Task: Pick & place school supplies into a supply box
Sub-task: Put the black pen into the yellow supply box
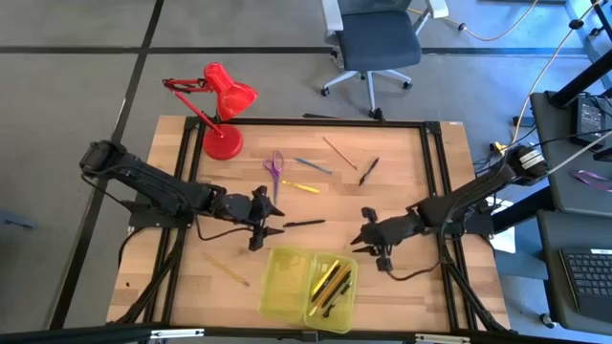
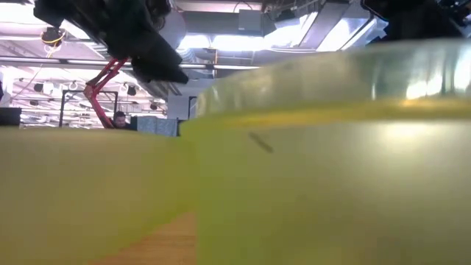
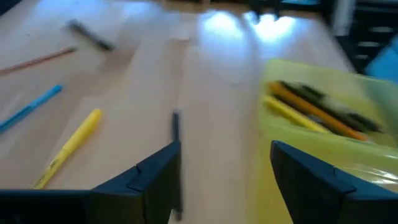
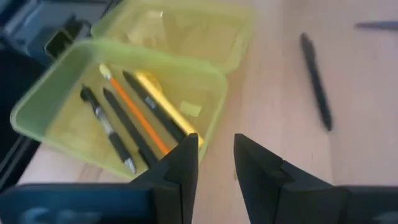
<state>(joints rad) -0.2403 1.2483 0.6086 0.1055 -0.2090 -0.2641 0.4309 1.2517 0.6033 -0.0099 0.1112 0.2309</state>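
Observation:
The supply box [image 1: 308, 287], a yellow-green case lying open near the table's near edge, holds several pens in its right half [image 4: 134, 109]. Its left half is empty. Loose on the wood lie a black pen [image 1: 304, 224], a yellow pen [image 1: 301, 187], a blue pen [image 1: 313, 165], purple scissors [image 1: 275, 167], a tan pencil [image 1: 338, 151], another black pen [image 1: 368, 170] and a pencil [image 1: 225, 269]. My left gripper [image 3: 224, 168] is open, and the middle black pen [image 3: 176, 127] lies on the wood just beyond its fingertips. My right gripper [image 4: 216, 162] is open and empty, above the box's far right corner.
A red desk lamp [image 1: 222, 105] stands at the table's far left corner. Black frame rails run along the table's edges. In the low view the box's wall [image 2: 309, 177] fills over half the picture. A black pen lies between the two grippers and a pencil left of the box.

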